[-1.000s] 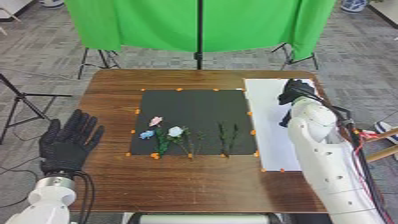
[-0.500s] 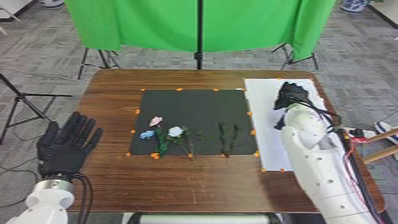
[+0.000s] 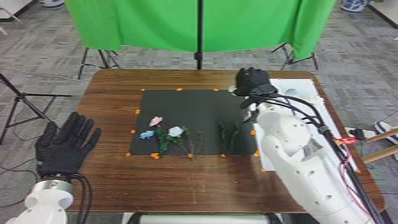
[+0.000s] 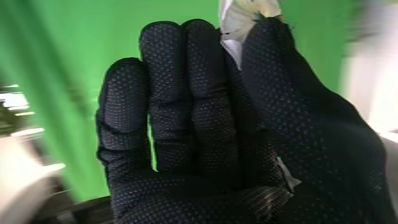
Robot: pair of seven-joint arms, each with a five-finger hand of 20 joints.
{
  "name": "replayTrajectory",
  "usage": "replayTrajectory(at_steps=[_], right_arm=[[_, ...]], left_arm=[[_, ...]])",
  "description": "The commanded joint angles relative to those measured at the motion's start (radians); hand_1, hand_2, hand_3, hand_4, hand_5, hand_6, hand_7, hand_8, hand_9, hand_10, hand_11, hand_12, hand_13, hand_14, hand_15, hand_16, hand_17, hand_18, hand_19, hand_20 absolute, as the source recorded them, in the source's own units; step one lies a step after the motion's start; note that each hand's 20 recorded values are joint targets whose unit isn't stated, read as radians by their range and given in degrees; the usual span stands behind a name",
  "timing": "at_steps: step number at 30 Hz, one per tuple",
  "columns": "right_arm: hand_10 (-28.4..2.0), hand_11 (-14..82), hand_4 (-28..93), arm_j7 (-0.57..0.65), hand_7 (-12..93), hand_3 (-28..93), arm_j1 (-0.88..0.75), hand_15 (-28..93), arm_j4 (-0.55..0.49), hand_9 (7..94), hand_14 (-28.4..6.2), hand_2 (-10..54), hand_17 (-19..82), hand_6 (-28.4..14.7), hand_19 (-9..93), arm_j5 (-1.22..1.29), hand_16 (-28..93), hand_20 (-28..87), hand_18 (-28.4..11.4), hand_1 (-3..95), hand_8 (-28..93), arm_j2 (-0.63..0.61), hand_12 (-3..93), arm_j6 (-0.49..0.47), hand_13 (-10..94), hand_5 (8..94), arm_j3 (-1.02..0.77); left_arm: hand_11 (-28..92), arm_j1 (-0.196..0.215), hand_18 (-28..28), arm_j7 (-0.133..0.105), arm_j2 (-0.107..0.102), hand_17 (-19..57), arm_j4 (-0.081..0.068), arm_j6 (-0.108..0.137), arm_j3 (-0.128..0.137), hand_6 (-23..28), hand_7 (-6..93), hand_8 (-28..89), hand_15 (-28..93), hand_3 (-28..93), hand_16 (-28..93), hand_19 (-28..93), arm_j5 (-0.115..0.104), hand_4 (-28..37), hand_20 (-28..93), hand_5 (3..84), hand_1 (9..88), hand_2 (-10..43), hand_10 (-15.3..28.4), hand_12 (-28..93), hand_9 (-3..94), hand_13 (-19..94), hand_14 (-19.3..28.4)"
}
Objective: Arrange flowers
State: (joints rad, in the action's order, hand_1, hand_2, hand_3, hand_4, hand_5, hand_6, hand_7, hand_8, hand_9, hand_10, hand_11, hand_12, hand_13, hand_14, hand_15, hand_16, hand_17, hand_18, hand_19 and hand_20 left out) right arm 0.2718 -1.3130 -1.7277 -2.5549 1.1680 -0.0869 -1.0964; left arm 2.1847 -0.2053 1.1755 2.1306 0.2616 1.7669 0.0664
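Is 1 brown wooden table (image 3: 187, 187). Bears 1 black mat (image 3: 182, 107), 1 white sheet (image 3: 298, 87) at its right, orange markers (image 3: 155, 156) along edges.

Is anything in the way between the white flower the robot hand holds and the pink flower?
Nothing I can see. The right robot hand pinches the white flower by the black mat's far right corner, and only mat lies between it and the pink flower. The stems lie nearer the robot.
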Motion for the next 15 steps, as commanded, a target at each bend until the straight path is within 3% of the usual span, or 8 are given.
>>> replayTrajectory(at_steps=[1, 3, 4, 7, 9, 11, 15], right_arm=[[-10.5, 10.5, -28, -0.145, 37, 66, 0.044, 37, 0.033, 82.7, -6.6, -9.5, 31, -1.2, 79, -0.141, 42, 36, -21.5, 61.7, 8, 0.068, 43.5, -0.070, 68, 73.4, 0.140], [-10.5, 10.4, -28, -0.143, 37, 66, 0.050, 37, 0.039, 82.5, -6.6, -9.5, 31, -1.1, 79, -0.150, 42, 36, -21.7, 61.4, 8, 0.061, 43.4, -0.104, 68, 73.5, 0.161], [-10.6, 10.4, -28, -0.141, 37, 66, 0.047, 37, 0.037, 82.4, -6.6, -9.5, 31, -1.1, 79, -0.155, 42, 36, -21.7, 61.3, 9, 0.059, 43.3, -0.112, 68, 73.5, 0.164], [-10.8, 10.4, -28, -0.131, 37, 66, 0.033, 37, 0.024, 82.3, -6.7, -9.5, 31, -1.1, 79, -0.149, 41, 36, -21.8, 61.3, 9, 0.046, 43.1, -0.105, 67, 73.3, 0.177], [-10.7, 10.4, -28, -0.141, 38, 66, 0.028, 38, 0.016, 82.2, -6.8, -9.5, 32, -1.2, 79, -0.154, 41, 36, -21.9, 61.2, 9, 0.029, 43.0, -0.102, 67, 73.2, 0.186], [-10.7, 10.5, -28, -0.148, 38, 67, 0.025, 38, 0.015, 82.1, -6.8, -9.5, 32, -1.2, 80, -0.162, 41, 36, -22.0, 61.2, 9, 0.013, 43.0, -0.107, 67, 73.0, 0.195], [-10.8, 10.4, -28, -0.129, 38, 67, -0.001, 38, -0.010, 81.8, -6.8, -9.5, 32, -1.2, 80, -0.143, 41, 36, -22.0, 61.2, 9, -0.013, 42.7, -0.142, 67, 72.4, 0.200]], left_arm=[[26, -0.007, 15.0, 0.010, -0.006, -3.8, -0.005, 0.002, -0.009, 8.9, 17.0, -9, 42, 73, -4, 34, 0.002, -28.3, 18, 48.8, 29.6, 13.0, 14.9, 15, 42.2, 32, 15.2], [26, -0.012, 14.9, 0.016, -0.009, -3.8, -0.005, 0.039, -0.012, 8.9, 17.0, -9, 42, 73, -4, 34, 0.006, -28.3, 18, 48.7, 29.6, 13.2, 15.0, 15, 42.3, 32, 15.3], [26, -0.011, 14.9, 0.012, -0.009, -3.7, -0.007, 0.032, -0.012, 8.9, 17.1, -9, 42, 73, -4, 34, -0.005, -28.3, 18, 48.8, 29.7, 13.3, 15.1, 15, 42.3, 32, 15.3], [26, -0.005, 15.0, 0.020, -0.004, -3.8, -0.007, 0.030, -0.010, 8.9, 17.2, -9, 42, 73, -4, 34, -0.002, -28.3, 18, 48.9, 29.8, 13.6, 15.1, 15, 42.3, 32, 15.3], [26, -0.007, 14.9, 0.019, -0.004, -3.8, -0.007, 0.032, -0.010, 8.9, 17.3, -9, 42, 73, -4, 34, -0.015, -28.3, 18, 48.9, 29.7, 13.6, 15.1, 15, 42.3, 32, 15.3], [26, -0.013, 15.0, 0.023, -0.009, -3.8, -0.009, 0.028, -0.008, 8.9, 17.2, -9, 42, 73, -4, 34, 0.003, -28.3, 18, 48.8, 29.7, 13.5, 15.2, 15, 42.2, 32, 15.3], [26, -0.010, 15.0, 0.027, -0.005, -3.9, -0.007, 0.019, 0.001, 8.9, 17.4, -9, 43, 74, -4, 34, 0.005, -28.3, 18, 48.7, 29.5, 13.2, 15.1, 15, 42.1, 32, 15.2]])
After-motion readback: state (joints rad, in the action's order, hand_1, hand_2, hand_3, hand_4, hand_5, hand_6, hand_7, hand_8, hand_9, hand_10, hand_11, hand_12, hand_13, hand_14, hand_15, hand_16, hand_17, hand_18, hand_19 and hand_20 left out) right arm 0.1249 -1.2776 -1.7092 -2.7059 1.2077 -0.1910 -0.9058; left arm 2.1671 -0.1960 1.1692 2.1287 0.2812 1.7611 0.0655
